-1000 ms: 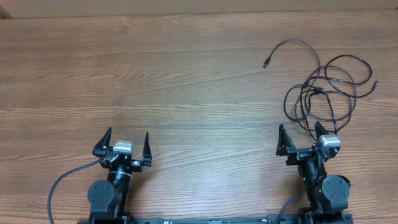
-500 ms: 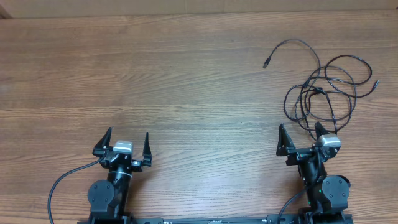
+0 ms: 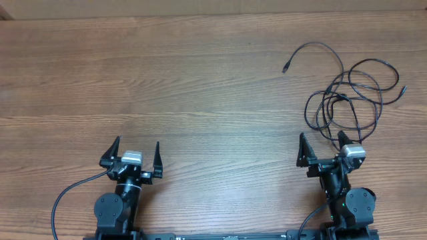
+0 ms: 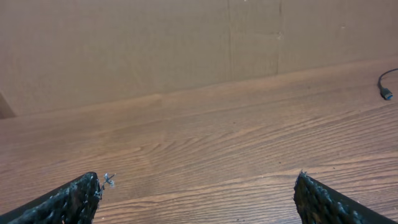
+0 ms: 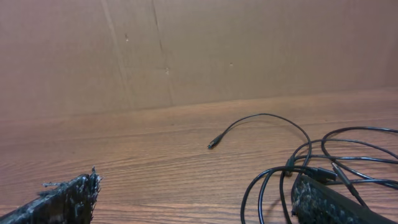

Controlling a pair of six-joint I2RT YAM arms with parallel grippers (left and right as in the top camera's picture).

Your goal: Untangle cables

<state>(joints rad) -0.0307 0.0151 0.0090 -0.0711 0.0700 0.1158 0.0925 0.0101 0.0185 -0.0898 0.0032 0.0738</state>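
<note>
left gripper (image 3: 137, 142): jaws wide apart, holding nothing, well apart from the work | right gripper (image 3: 321, 135): jaws wide apart, holding nothing, just short of the tangle | cables (image 3: 340, 98): far right of table (image 3: 200, 100), loose overlapping loops lying flat | handling: light, limp, likely to drag together | hold: free plug end (image 3: 285, 68) or an outer loop

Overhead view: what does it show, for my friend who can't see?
Thin black cables lie tangled on the wooden table, just beyond the right arm's fingers. The left arm's fingers are far off; both pairs are open, empty.
</note>
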